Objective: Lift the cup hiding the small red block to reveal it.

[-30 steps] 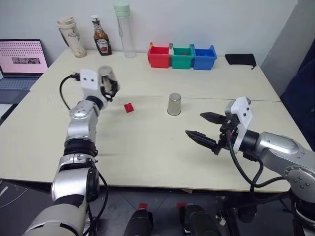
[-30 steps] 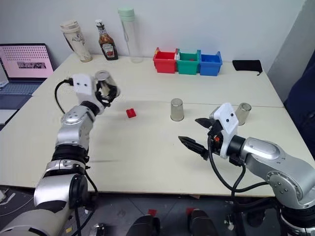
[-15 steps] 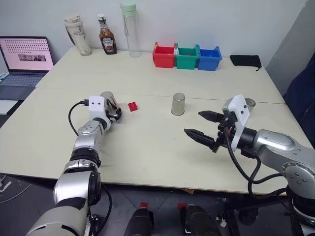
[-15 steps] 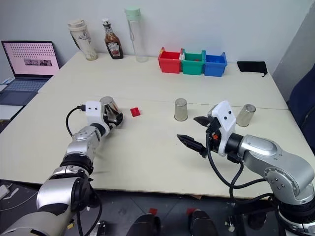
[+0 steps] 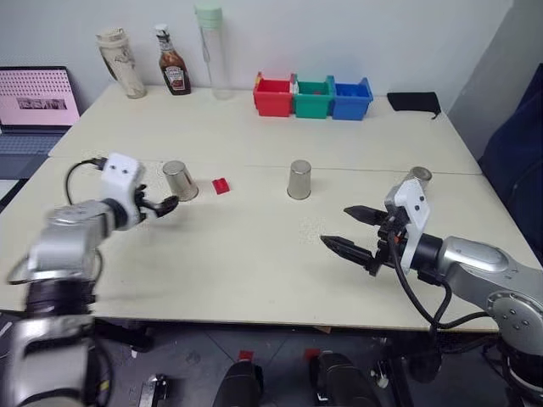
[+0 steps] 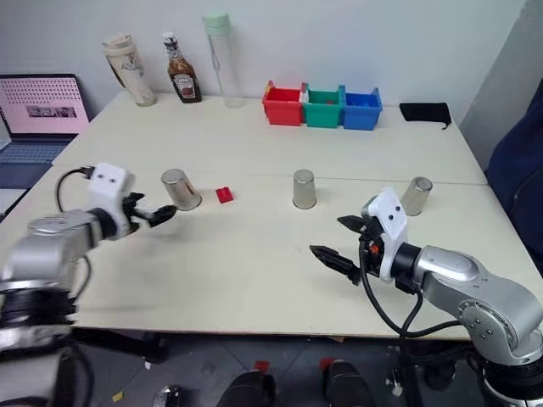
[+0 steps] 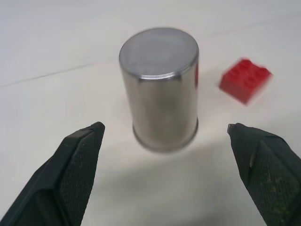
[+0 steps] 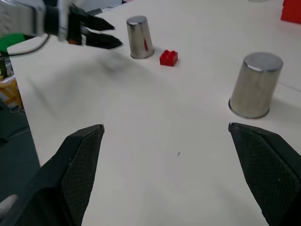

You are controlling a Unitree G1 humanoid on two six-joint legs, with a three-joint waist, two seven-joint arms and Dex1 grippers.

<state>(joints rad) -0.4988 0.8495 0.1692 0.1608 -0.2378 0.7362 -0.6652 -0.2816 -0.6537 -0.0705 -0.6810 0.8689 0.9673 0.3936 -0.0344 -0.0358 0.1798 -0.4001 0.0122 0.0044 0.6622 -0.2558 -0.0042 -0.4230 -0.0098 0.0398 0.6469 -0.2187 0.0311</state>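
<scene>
Cream laminate counter (image 5: 254,254) is carrying everything; our left hand (image 5: 161,206) is hovering wide open, empty, just short of the small silver metal cup (image 5: 179,180), upside down, with the tiny red plastic block (image 5: 221,186) lying uncovered beside it. Our right hand (image 5: 352,229) is hanging open too.

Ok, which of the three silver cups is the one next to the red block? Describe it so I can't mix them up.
Start at the cream table and follow the seam across its middle toward the robot's left. The cup stands upside down there, apart from the open left gripper. It alone has the small red block uncovered right beside it.
</scene>
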